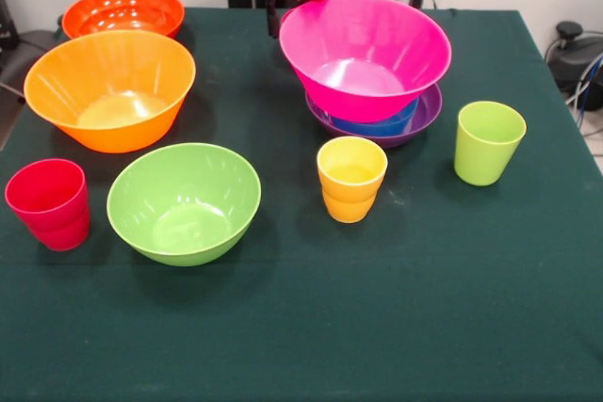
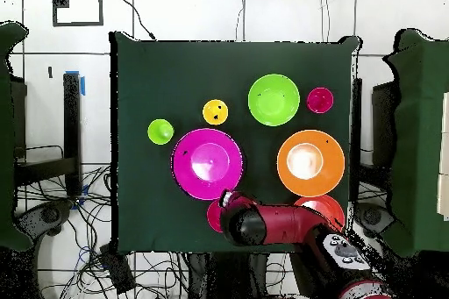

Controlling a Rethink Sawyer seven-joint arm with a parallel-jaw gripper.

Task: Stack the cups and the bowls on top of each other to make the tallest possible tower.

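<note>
The tower stands at the back right of the green cloth: a large pink bowl [image 1: 366, 54] [image 2: 207, 163] rests in a small blue bowl [image 1: 386, 126], which sits in a purple bowl [image 1: 426, 112]. In front of it stand a yellow cup [image 1: 351, 178] [image 2: 215, 112] and a lime green cup [image 1: 489, 141] [image 2: 160, 131]. The red cup [image 1: 49, 202] [image 2: 320, 100] is at the front left. My gripper [image 1: 273, 18] [image 2: 230, 210] hangs just behind the pink bowl's rim, partly hidden by it. A small red bowl [image 2: 214, 217] peeks out beside the gripper in the overhead view.
A lime green bowl [image 1: 184, 200] [image 2: 274, 99] sits at front left. The light orange bowl [image 1: 110, 87] [image 2: 310, 159] is behind it. Further back is the red-orange bowl [image 1: 122, 8] [image 2: 326, 204], partly under the red arm [image 2: 272, 225] in the overhead view. Cables hang off the table's sides.
</note>
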